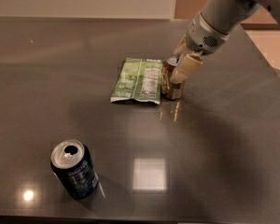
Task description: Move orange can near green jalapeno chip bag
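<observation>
Standing upright on the dark grey glossy surface [200, 148], the small brownish-orange soda can [170, 85] sits just beside the flat light green chip bag [139, 80]. The tool [176, 63] is at the can's upper part with its cream fingers; whether it grips the can cannot be told. A dark navy can [74, 169] stands well apart.

Gripper [180, 65] at orange can [170, 90]; green jalapeno chip bag [137, 80] blocks its left; right free.

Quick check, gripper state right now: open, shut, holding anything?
Gripper: at the orange can, which stands upright beside the green jalapeno chip bag; whether it grips the can cannot be told.
</observation>
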You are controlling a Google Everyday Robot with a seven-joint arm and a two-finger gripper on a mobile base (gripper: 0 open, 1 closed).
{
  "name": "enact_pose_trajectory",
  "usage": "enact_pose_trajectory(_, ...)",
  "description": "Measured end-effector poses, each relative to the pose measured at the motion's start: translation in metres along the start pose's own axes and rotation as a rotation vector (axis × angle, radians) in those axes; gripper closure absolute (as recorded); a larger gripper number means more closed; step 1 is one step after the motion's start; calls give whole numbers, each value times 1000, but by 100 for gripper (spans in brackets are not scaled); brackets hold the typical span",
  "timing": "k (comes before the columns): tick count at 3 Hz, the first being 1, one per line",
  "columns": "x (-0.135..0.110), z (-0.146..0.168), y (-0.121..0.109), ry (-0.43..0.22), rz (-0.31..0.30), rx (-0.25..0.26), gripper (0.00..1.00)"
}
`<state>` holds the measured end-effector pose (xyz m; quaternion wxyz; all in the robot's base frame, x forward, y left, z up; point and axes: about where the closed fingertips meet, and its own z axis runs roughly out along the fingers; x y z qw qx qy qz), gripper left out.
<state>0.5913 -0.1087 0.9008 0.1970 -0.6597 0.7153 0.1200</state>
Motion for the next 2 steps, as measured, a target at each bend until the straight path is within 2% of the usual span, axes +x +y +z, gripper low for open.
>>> enact_pose_trajectory(1, -1, 2, -1, -2, -1, 1, 0)
enact_pose_trajectory(2, -1, 2, -1, -2, -1, 1, 0)
